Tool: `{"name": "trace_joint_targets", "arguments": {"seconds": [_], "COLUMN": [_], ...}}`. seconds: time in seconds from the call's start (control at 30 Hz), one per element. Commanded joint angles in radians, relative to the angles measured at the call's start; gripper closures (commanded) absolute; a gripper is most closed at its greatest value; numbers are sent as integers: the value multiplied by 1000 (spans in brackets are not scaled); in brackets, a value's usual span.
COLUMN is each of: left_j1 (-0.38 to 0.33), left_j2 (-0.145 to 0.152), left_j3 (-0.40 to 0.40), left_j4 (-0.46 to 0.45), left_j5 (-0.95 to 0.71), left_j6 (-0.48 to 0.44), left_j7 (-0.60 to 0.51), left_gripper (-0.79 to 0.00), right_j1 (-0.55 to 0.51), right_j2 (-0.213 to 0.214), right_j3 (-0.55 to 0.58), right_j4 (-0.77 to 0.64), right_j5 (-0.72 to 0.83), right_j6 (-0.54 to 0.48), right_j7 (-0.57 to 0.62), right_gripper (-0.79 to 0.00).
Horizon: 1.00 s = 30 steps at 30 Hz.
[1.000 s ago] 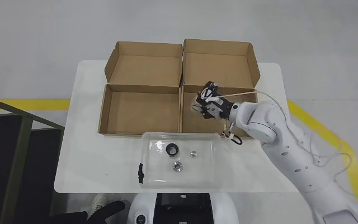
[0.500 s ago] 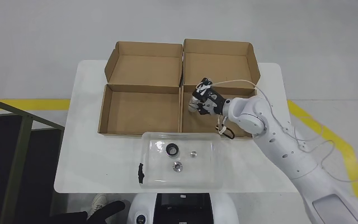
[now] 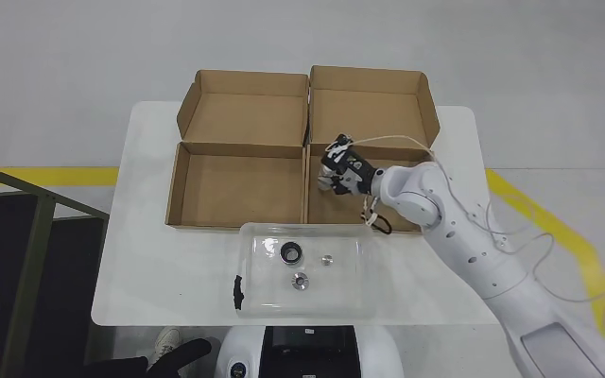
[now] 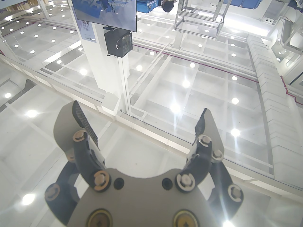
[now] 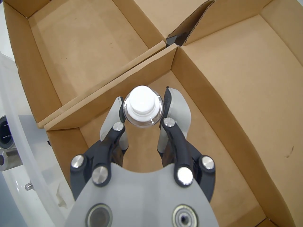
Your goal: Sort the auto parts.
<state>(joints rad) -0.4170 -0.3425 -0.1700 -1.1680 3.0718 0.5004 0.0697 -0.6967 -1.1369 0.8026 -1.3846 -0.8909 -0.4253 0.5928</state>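
Note:
My right gripper (image 5: 143,109) is shut on a small white and clear round part (image 5: 143,109) and hangs over the left end of the right cardboard box (image 5: 236,109). In the top view the right gripper (image 3: 336,170) sits just inside the right cardboard box (image 3: 412,225), close to the wall shared with the left box (image 3: 241,189). A clear tray (image 3: 350,288) at the table's front holds a dark ring part (image 3: 292,251), a small metal part (image 3: 326,259) and a round metal part (image 3: 301,280). My left gripper (image 4: 142,124) is open and points up at a ceiling.
Both boxes have open lids (image 3: 369,111) at the back and bare floors. A small black object (image 3: 237,292) lies at the tray's left edge. The white table (image 3: 142,265) has free room left of the tray.
My right gripper has moved left with the part, from the middle of the right box toward the wall shared with the left box.

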Motion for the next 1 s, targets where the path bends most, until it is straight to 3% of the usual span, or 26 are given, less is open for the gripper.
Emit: {"name": "trace_joint_targets", "arguments": {"seconds": [0.0, 0.03, 0.13, 0.17, 0.47, 0.73, 0.97], "left_j1": [0, 0, 0, 0, 0, 0, 0], "left_j2": [0, 0, 0, 0, 0, 0, 0], "left_j3": [0, 0, 0, 0, 0, 0, 0], "left_j4": [0, 0, 0, 0, 0, 0, 0], "left_j5": [0, 0, 0, 0, 0, 0, 0], "left_j6": [0, 0, 0, 0, 0, 0, 0], "left_j7": [0, 0, 0, 0, 0, 0, 0], "left_gripper": [-785, -785, -785, -785, -785, -785, -785], "right_j1": [-1, -3, -3, -3, -22, -85, -166], "right_j2": [-2, -3, -5, -6, 2, 27, 46], "right_j3": [0, 0, 2, 4, 48, 133, 159], "right_j4": [8, 8, 7, 6, -88, -296, -489], "right_j5": [-2, -1, -6, -7, -33, -83, -89], "right_j6": [-2, -4, -9, -10, -15, -35, -127], "right_j7": [-2, -2, 3, 6, 30, 49, 106], "right_gripper": [-357, -425, -730, -779, -785, -785, -785]}}
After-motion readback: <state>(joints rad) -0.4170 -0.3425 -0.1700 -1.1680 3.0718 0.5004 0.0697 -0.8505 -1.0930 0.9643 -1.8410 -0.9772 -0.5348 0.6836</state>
